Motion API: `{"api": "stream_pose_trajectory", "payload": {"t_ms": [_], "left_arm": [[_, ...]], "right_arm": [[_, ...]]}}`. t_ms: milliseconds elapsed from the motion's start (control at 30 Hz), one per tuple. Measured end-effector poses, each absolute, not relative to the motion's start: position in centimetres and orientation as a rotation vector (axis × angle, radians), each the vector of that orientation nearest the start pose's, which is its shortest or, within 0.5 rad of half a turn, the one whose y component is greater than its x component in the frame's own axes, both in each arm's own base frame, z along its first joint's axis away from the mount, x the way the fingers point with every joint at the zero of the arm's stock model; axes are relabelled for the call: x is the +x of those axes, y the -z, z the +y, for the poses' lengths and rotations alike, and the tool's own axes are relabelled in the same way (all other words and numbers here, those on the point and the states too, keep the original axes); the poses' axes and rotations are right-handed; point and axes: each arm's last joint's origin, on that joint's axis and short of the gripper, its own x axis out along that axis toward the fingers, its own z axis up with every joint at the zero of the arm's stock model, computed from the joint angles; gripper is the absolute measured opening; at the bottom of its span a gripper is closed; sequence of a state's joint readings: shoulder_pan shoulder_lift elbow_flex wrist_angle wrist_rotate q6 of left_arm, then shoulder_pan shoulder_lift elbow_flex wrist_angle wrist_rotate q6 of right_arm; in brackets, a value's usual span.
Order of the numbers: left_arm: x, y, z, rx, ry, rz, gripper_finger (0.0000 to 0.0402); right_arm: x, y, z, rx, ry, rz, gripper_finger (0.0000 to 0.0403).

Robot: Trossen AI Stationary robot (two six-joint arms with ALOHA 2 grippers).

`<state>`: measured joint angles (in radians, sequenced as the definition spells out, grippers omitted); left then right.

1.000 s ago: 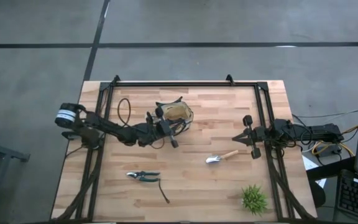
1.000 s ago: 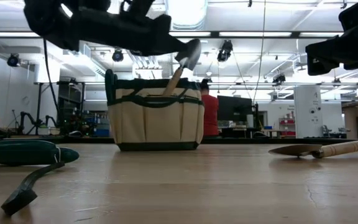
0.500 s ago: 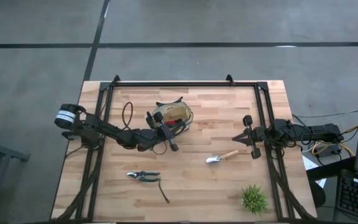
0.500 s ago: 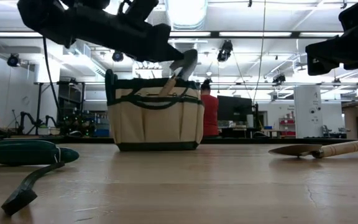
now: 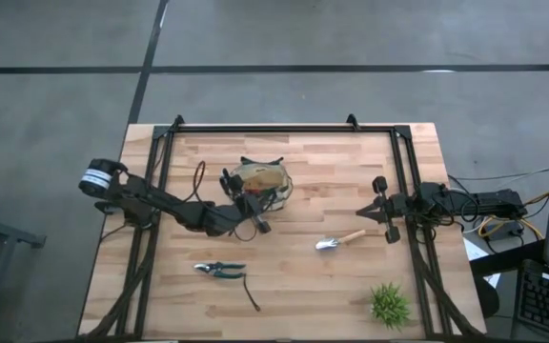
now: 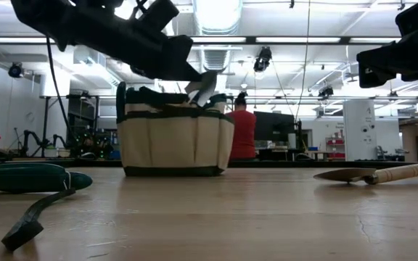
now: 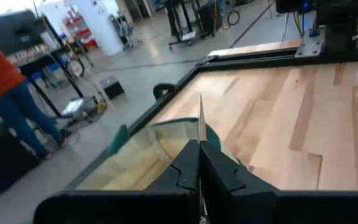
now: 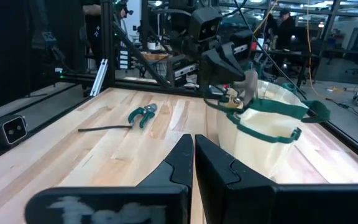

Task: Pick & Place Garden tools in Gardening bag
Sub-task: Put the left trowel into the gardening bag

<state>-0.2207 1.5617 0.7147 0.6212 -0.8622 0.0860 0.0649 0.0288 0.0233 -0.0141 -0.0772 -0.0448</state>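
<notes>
One trowel [image 6: 203, 87] sat clamped in the left jaws [image 5: 253, 200], blade up, directly over the gardening bag [image 6: 173, 138] rim. Second trowel [image 5: 339, 240] lay on the tabletop [image 5: 303, 276] between both jaws; pruners [image 5: 219, 270] were nearer the left. Right jaws [image 5: 362, 211] were shut on nothing, parked well apart. Judgement: centre the handle over the opening and lower before letting go, since the trowel was over the rim. Bag contents and handle end were hidden.

Tan gardening bag [image 5: 263, 177] with green trim upright, a silver trowel blade [image 6: 203, 88] pinched in the left gripper [image 5: 252, 202] over its rim. Second wooden-handled trowel [image 5: 338, 241] flat just beside the shut right gripper [image 5: 363, 211]. Green-handled pruners [image 5: 219, 271] flat, well apart from both.
</notes>
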Motion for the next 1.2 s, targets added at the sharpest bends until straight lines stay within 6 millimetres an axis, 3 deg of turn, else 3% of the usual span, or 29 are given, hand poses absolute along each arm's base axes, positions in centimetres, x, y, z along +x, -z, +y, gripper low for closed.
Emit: {"api": "stream_pose_trajectory", "payload": {"t_ms": [367, 700, 900, 1033, 1200], "left_arm": [[29.6, -21.6, -4.8, 0.073, -0.608, 0.206, 0.004], [27.0, -24.8, -4.7, -0.098, -0.518, 0.182, 0.0041], [26.8, -26.0, -4.9, -0.023, -0.404, 0.181, 0.0041], [27.8, -26.0, -5.2, 0.037, -0.341, 0.212, 0.0047], [29.2, -26.3, -5.3, 0.163, -0.401, 0.27, 0.0069]], "right_arm": [[9.8, -16.8, 0.9, -0.045, -0.142, 0.016, 0.0008], [9.8, -16.8, 0.9, -0.045, -0.142, 0.016, 0.0008], [9.8, -16.8, 0.9, -0.045, -0.142, 0.016, 0.0008], [9.8, -16.8, 0.9, -0.045, -0.142, 0.016, 0.0008], [9.8, -16.8, 0.9, -0.045, -0.142, 0.016, 0.0008]]}}
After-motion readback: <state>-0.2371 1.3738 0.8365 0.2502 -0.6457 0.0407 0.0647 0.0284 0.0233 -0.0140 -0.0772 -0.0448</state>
